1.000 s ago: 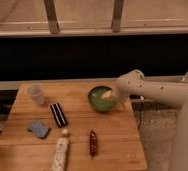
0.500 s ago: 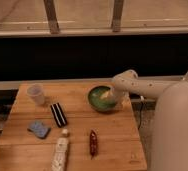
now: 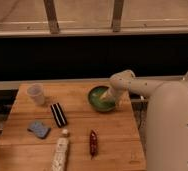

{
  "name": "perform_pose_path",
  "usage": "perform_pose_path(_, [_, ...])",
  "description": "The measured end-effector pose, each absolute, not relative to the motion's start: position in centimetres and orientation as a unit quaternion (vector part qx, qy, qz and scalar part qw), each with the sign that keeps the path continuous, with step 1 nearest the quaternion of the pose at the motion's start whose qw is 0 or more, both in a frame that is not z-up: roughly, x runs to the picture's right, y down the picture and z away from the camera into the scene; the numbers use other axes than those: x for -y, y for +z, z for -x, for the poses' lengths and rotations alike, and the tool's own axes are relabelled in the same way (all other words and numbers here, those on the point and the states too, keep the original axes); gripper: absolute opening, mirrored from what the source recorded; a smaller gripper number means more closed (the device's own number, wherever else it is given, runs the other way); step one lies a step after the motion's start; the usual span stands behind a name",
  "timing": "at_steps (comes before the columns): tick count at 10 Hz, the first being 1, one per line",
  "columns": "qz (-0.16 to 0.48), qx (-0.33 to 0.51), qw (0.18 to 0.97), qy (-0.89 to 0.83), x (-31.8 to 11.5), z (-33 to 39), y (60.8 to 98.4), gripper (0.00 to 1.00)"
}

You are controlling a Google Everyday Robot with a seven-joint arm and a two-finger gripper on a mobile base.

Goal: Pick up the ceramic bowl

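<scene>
Though down at the ceramic bowl (image 3: 95,95) by the right edge of the tabletop (image 3: 117,142), can't tell state of pincer (image 3: 106,95). Could slip off glossy rim or nudge bowl over that edge if pinched shallow.

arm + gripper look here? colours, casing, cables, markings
Arm: smooth off-white casing, rounded tubular links, bulbous joint; the big near link shows small dark dots down its side. No cables or lettering visible. Gripper, same pale tone, is at the ceramic bowl; finer detail unclear.
</scene>
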State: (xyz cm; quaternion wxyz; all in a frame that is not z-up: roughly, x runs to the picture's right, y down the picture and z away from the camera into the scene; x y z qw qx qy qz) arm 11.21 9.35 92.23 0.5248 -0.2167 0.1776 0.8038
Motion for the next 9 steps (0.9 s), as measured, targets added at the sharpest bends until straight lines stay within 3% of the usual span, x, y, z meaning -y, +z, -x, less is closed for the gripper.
perform_pose_path(5, [0.245,-0.159,0.509,0.810,-9.9,-11.0,91.8,0.04])
perform_pose_path(9, [0.277,-0.091,0.498,0.817,-6.7,-10.8,88.2,0.00])
